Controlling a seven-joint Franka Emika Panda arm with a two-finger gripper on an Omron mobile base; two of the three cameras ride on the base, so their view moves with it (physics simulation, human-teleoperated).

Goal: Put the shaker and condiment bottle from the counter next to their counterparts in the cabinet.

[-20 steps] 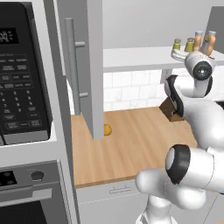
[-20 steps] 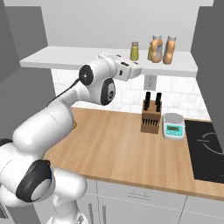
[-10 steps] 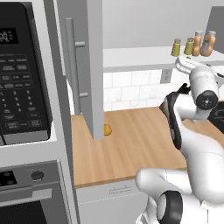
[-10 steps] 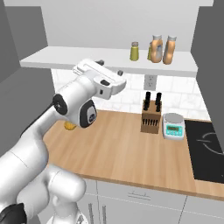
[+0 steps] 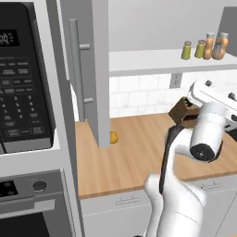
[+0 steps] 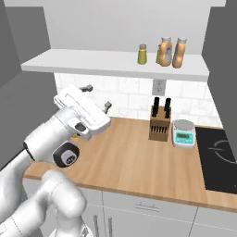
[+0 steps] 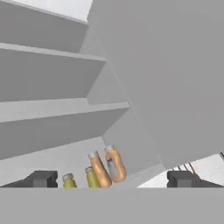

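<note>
Looking up past my gripper [image 7: 109, 179], I see both shakers [image 7: 68, 180] and both orange bottles [image 7: 114, 163] together on the cabinet [image 7: 57, 131] shelf. My fingers [image 7: 41, 178] are wide open, holding nothing, so I back away gently.

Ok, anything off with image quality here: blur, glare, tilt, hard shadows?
Left base view: sharp, flat even light, no glare on the microwave. Right base view: no shadow under the white shelf, no blur. Hand view: rolled, so the bottles lean, edges slightly soft, fingers dark at the bottom.
</note>
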